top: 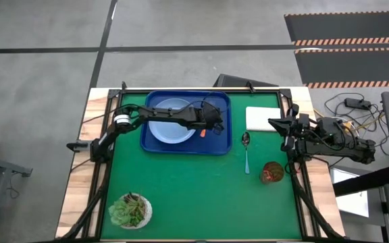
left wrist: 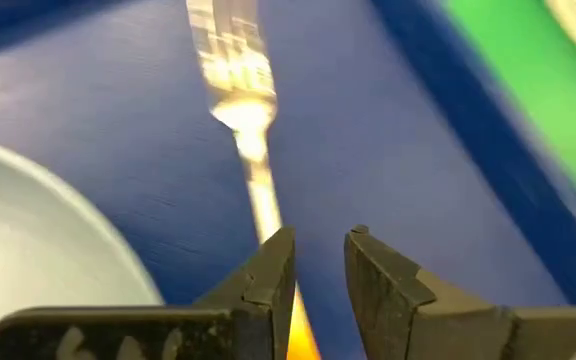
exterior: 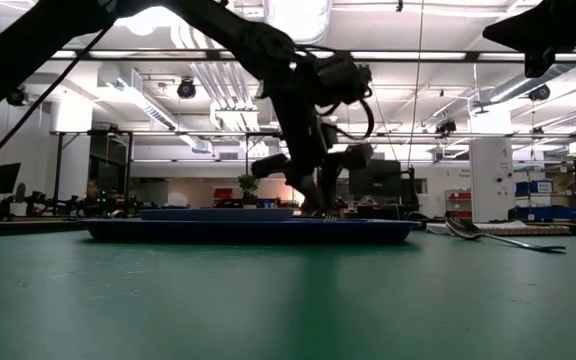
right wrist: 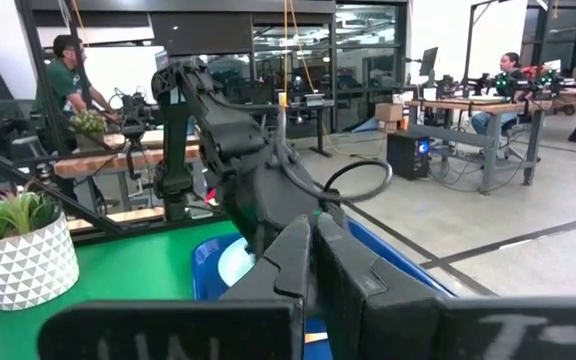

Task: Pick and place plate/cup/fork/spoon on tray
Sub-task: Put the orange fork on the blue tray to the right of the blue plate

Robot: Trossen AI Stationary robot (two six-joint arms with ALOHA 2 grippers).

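Observation:
The dark-blue tray (top: 220, 101) lies at the far middle of the green mat, with the pale-blue plate (top: 169, 123) on its left half. The fork (left wrist: 251, 140) lies flat on the tray's floor to the right of the plate, and its orange handle (top: 203, 133) shows in the high view. My left gripper (left wrist: 320, 245) is low over the tray, slightly open, with its fingers on either side of the handle. The spoon (top: 246, 150) and the dark-red cup (top: 272, 173) rest on the mat right of the tray. My right gripper (right wrist: 313, 260) is shut and empty at the table's right edge. My left gripper comes from above, with its fingers standing on either side of the fork's orange handle (left wrist: 303, 335) and a gap showing beside it. I cannot tell whether a finger touches the handle. The fork lies flat on the tray.
A white square pad (top: 263, 118) lies at the far right. A potted succulent (top: 130, 210) stands at the near left. People sit at desks in the room beyond the table.

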